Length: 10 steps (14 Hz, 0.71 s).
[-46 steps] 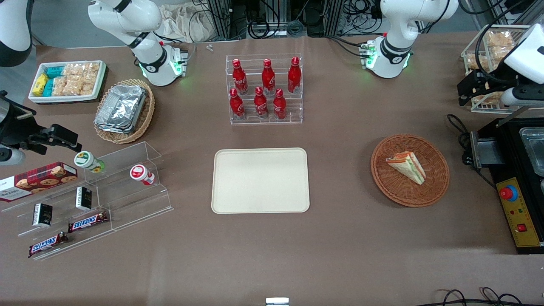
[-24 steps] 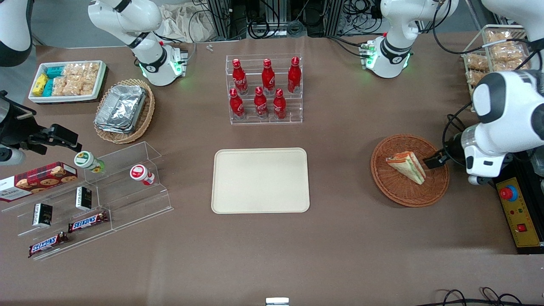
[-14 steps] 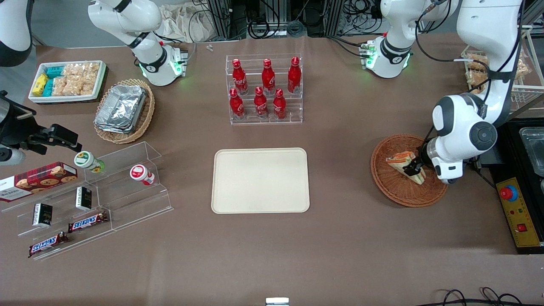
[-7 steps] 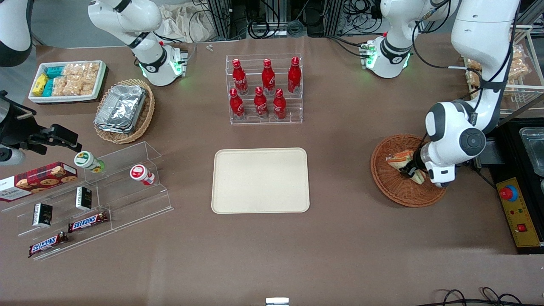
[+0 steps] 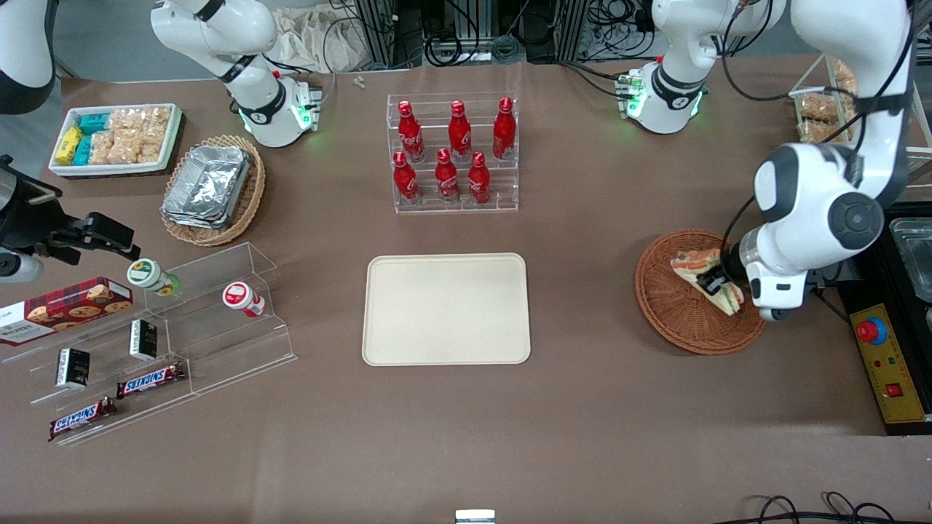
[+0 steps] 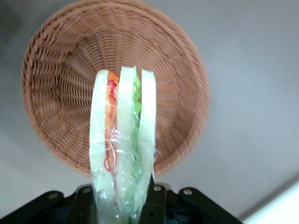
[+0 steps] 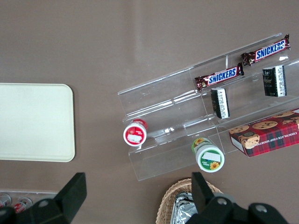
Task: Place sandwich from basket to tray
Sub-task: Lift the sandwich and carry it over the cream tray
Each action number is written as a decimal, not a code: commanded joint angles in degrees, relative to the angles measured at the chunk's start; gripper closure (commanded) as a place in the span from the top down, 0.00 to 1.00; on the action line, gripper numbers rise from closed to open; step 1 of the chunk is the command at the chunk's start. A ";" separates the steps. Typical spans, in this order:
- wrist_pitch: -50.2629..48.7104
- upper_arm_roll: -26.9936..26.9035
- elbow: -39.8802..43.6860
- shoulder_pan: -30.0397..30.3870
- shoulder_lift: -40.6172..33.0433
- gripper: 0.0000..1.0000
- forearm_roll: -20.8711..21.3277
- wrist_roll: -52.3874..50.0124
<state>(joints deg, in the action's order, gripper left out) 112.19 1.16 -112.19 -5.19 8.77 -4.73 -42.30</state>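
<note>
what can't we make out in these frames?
- Claw fingertips: front view, covered by the wrist and sandwich; wrist view, by the sandwich.
- Basket rim nearest the working arm: front view, under the arm.
- Tray: right wrist view, cut by the edge.

The left arm (image 5: 826, 196) is glossy white with rounded joints, dark grey round caps and black cables along it. Its base (image 5: 666, 98) glows green. The gripper (image 5: 717, 280), over the basket, is black with screws.

Even overhead light, soft short shadows; front view crisp, left wrist view's basket (image 6: 112, 84) slightly blurred.
</note>
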 commanded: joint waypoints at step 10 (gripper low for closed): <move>-6.81 21.25 24.29 -12.01 16.69 0.00 9.29 6.09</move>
<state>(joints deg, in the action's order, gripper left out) 106.24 22.69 -95.47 -13.22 17.56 2.12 -34.99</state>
